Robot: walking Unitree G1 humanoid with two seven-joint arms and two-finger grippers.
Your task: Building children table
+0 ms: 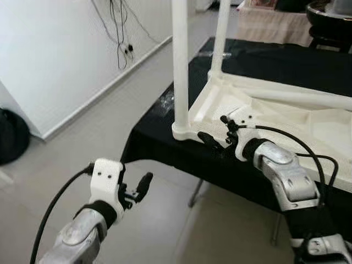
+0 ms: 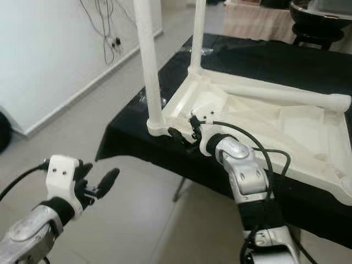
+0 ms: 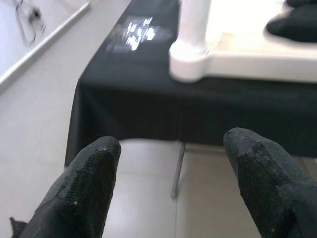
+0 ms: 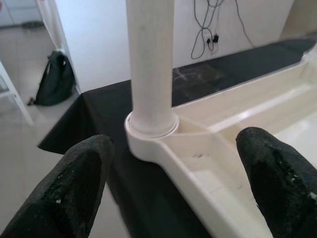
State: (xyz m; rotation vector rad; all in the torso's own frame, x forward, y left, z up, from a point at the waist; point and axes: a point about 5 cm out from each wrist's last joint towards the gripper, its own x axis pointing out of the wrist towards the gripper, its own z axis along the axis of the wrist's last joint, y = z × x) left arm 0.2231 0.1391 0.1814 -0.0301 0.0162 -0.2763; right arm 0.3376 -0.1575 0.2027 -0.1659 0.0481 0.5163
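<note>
The white plastic children's tabletop [image 1: 286, 118] lies upside down on the desk [image 1: 286, 66], which is draped in a black cloth. Two white legs already stand upright in its corner sockets — the near leg [image 1: 180, 60] at the corner closest to the robot and a second leg [image 1: 221, 33] at the corner behind it. A third leg [image 1: 308, 99] lies flat across the underside, not yet fitted, so the build looks roughly half done, with at least that leg and probably a fourth left to seat.

The right gripper [image 1: 215, 142] sits at the tabletop's near edge, just beside the base of the near leg; its jaws are spread wide and hold nothing, the socket showing between the fingertips [image 4: 81, 173] in the right wrist view. The left gripper [image 1: 137, 190] hovers off the desk over the floor, jaws also parted and empty.

The desk stands on thin metal legs over a pale tiled floor [image 1: 110, 143]. A white wall [image 1: 55, 55] runs along the robot's left, with black cables [image 1: 121, 33] hanging down it, and a dark bag [image 1: 11, 135] rests at its foot — a backpack, by the right wrist view.
</note>
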